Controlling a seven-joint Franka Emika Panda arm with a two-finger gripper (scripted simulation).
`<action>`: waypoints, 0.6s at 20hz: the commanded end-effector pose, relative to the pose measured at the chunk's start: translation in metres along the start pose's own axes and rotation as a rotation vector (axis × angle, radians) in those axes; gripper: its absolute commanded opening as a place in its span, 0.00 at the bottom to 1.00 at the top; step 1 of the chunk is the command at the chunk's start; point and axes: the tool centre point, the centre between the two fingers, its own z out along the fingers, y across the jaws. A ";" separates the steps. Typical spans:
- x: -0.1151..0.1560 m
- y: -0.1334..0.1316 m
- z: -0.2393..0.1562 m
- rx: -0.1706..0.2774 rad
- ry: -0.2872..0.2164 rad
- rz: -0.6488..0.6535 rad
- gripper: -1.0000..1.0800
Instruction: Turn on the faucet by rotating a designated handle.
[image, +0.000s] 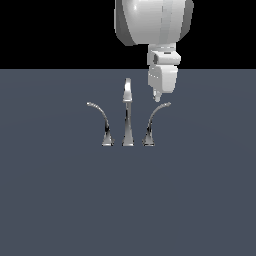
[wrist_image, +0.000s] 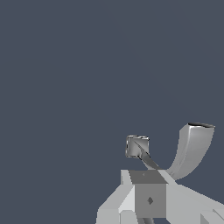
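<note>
The chrome faucet (image: 128, 112) stands on the grey floor, its curved spout in the middle. The handle (image: 155, 120) is the lever on the exterior view's right, its tip arcing rightward. The mirror lever (image: 100, 120) arcs leftward. My gripper (image: 157, 96) hangs pointing down just above the handle, between the spout's top and the handle's tip, touching neither that I can see. Its fingers look pressed together and hold nothing. In the wrist view the gripper (wrist_image: 148, 177) is close to the curved handle (wrist_image: 192, 148) and the spout's top (wrist_image: 137, 146).
A flat grey floor (image: 128, 200) spreads all round the faucet. The arm's large white body (image: 152, 20) hangs above and behind the gripper. Nothing else shows.
</note>
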 end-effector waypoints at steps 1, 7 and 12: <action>0.009 -0.004 0.007 0.001 0.000 0.040 0.00; 0.020 -0.007 0.014 0.001 -0.002 0.082 0.00; 0.020 -0.007 0.015 0.000 -0.002 0.082 0.00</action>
